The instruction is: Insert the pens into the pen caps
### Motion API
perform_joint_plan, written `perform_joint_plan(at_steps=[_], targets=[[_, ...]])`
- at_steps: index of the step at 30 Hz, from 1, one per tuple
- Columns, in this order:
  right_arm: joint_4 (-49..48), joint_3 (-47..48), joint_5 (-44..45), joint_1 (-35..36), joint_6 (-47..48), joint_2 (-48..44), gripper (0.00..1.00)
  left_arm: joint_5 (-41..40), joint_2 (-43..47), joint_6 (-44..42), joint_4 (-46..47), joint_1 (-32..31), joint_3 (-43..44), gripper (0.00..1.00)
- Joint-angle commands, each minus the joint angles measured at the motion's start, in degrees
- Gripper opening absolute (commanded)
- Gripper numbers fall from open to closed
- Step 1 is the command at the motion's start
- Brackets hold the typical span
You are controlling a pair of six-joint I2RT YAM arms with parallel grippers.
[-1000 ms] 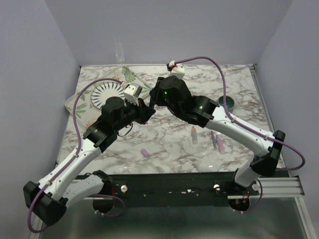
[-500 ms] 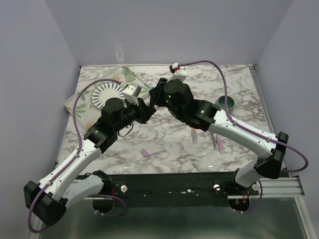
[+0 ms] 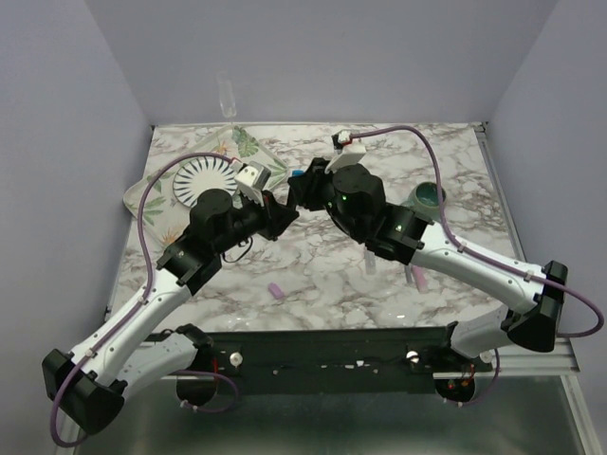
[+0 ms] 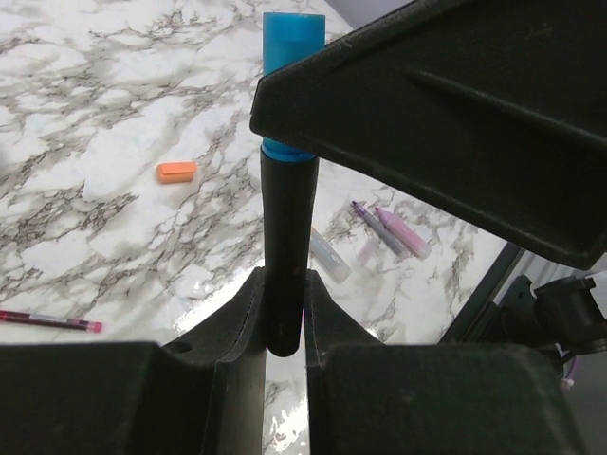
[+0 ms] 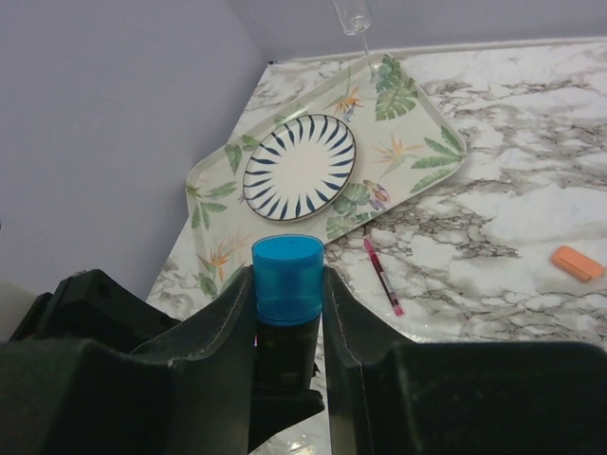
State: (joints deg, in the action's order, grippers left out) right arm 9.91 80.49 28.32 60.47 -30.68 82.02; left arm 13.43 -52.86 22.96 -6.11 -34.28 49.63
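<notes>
Above mid-table my left gripper is shut on the black pen near its rear end. The pen's front end sits inside the blue pen cap. My right gripper is shut on that cap from both sides. On the table lie an orange cap, a light purple cap, a thin red pen, a pale grey pen and pink-purple pens.
A leaf-patterned tray with a striped plate fills the back left. A teal-green mug stands at the right behind my right arm. A clear glass stands at the back wall.
My right arm's wrist and elbow have swung to the right while both grippers stayed joined at mid-table. Both grips look the same as before.
</notes>
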Motion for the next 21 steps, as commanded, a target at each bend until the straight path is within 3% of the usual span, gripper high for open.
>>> perform_joint_plan(at_steps=[1,5,8,13,21], targets=[[14.42,-1.65,-6.79,3.61,2.99,1.3,0.01,-4.82,2.94,-1.25,16.48,1.24,1.79,0.0],[16.01,0.54,-5.38,3.61,2.81,-0.36,0.01,-1.66,4.52,-2.13,22.7,1.24,-1.02,0.0],[15.76,1.42,-3.71,3.61,2.73,-1.86,0.1,0.19,6.1,-2.57,27.09,1.24,-3.39,0.0],[13.12,2.39,-1.34,3.61,2.99,-5.9,0.18,1.15,7.16,-2.83,28.52,1.24,-4.8,0.0],[13.82,7.75,1.04,3.52,5.54,-5.29,0.21,3.88,7.07,-3.01,31.07,1.24,-6.21,0.0]])
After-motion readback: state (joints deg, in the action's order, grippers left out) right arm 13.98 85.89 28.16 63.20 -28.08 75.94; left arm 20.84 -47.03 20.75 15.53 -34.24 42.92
